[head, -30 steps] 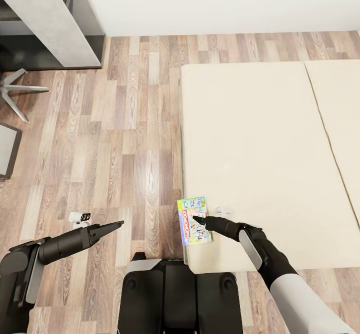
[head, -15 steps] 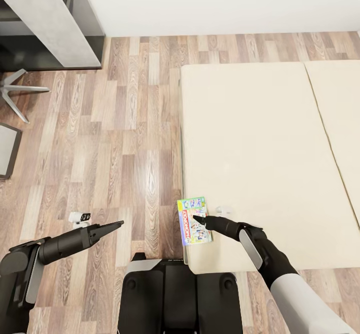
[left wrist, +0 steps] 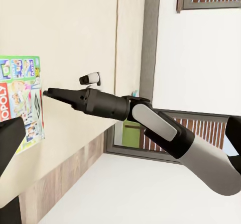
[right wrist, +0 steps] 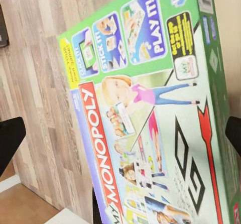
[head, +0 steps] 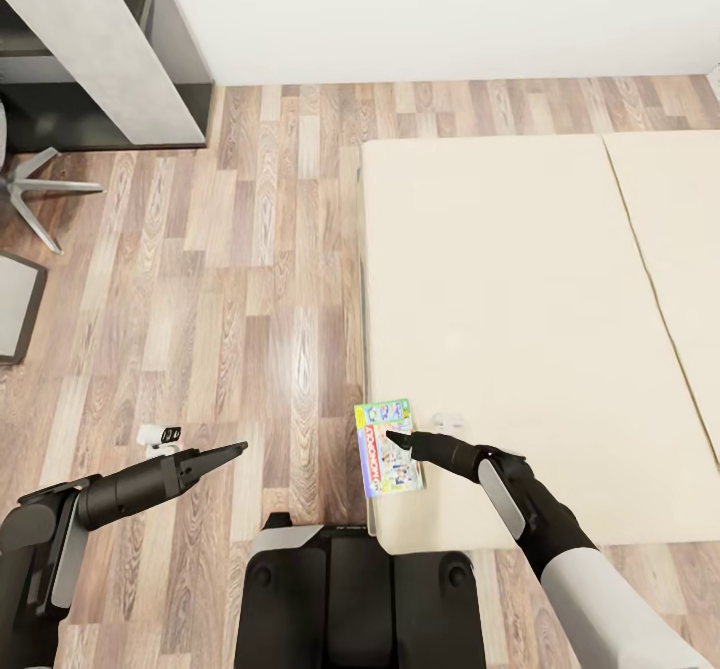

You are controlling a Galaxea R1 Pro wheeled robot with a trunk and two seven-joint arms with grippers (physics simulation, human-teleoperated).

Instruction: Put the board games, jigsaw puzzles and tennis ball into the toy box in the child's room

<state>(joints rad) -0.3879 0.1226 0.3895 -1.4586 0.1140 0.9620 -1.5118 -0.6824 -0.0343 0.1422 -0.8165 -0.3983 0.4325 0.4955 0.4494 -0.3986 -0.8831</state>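
Note:
A green-edged board game [head: 387, 449] with a red Monopoly banner lies flat on the near left corner of the beige bed [head: 520, 299], overhanging the mattress edge a little. My right gripper [head: 393, 439] hovers just over its lid. In the right wrist view the lid [right wrist: 150, 123] lies between the two black fingers [right wrist: 9, 141], which stand wide apart, so it is open. The left wrist view shows the game [left wrist: 20, 103] beside my right gripper [left wrist: 46, 92]. My left gripper [head: 236, 447] is open over the wood floor, left of the bed, holding nothing.
A grey-sided furniture unit [head: 110, 59] stands at the back left against the white wall. A chair's star base [head: 35, 189] and a dark panel [head: 12, 304] sit at the left edge. A small white device [head: 158, 436] is mounted on my arm by my left gripper.
The room in the head view has shifted slightly, so the camera moved. Both arms keep the same positions in the view, but the board game has moved a little relative to them.

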